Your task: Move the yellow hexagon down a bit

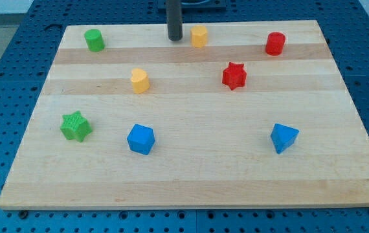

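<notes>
1. Camera view, nearest edge first: a wooden board [191, 188] was seen lying on a blue perforated table [16, 39], with bare wood along the view's bottom.
2. Just above that strip, a green star [76, 125] was seen at the view's left, a blue cube-like block [140, 139] to its right, and a blue wedge-like block [283, 137] well apart at the view's right.
3. Further up, a yellow heart-like block [140, 81] and a red star [234, 76] were set in the middle band.
4. Along the view's top edge, a green cylinder [94, 40] and a red cylinder [275, 43] were seen at either side, with the yellow hexagon [199, 36] between them.
5. No jaws were fitted, so no open or closed state could be given; the rod's end, my tip [174, 39], was seen just beside the hexagon at the view's left, with a slim gap and no contact that could be made out.
6. It was judged that a push from this side would send the hexagon towards the view's right rather than down; the tip would need to be brought round above it, where little board is left.
7. An off-centre push was judged likely to spin the hexagon aside, and an overlong one to carry it towards the red star.
</notes>
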Motion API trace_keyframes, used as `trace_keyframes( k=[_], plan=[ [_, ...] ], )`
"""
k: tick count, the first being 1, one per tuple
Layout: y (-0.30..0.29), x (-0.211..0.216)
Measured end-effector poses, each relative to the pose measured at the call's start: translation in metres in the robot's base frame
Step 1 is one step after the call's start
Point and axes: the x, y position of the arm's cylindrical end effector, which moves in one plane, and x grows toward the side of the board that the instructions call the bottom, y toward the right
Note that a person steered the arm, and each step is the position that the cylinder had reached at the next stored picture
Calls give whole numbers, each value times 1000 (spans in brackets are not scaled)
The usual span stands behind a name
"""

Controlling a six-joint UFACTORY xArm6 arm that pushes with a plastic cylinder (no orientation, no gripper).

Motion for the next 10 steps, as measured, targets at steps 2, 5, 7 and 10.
trace_keyframes(
  k=[2,5,7,10],
  plan=[
    [25,-27],
    [60,-5],
    [60,-8],
    [86,2]
  ],
)
